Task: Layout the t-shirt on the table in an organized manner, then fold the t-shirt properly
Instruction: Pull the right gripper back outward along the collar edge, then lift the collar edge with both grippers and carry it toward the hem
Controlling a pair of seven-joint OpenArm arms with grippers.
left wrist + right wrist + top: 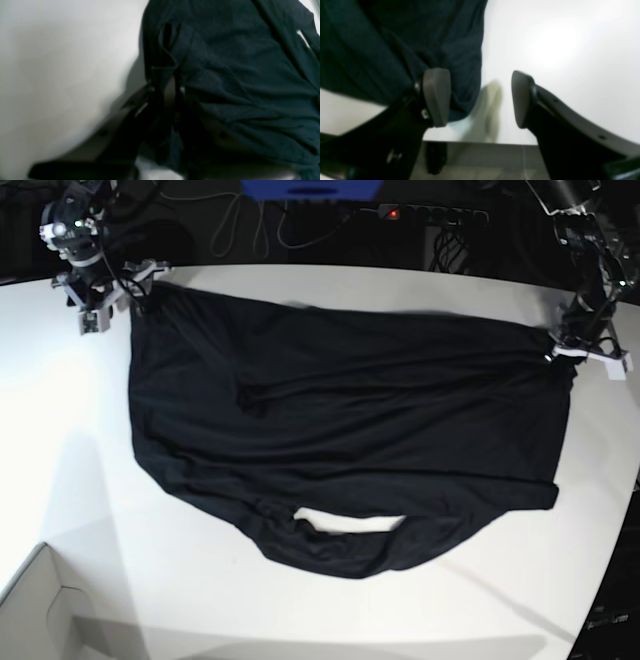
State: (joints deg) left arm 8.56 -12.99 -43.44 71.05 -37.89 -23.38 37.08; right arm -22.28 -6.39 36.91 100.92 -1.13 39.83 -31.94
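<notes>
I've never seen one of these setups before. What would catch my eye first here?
The big black t-shirt spread wide across the white table, rumpled along its near edge. Then the two arms at its far corners: the left end effector is pinched shut on a fold of the fabric, while the right end effector stands open beside the shirt's edge, holding nothing.

base view: high above, looking down on the whole wide white smooth table [90, 480] and the spread black wrinkly fabric t-shirt [350, 440]
left wrist: very close, facing the shirt's cloth
right wrist: close, facing shirt edge and tabletop
shared: shirt, table
</notes>
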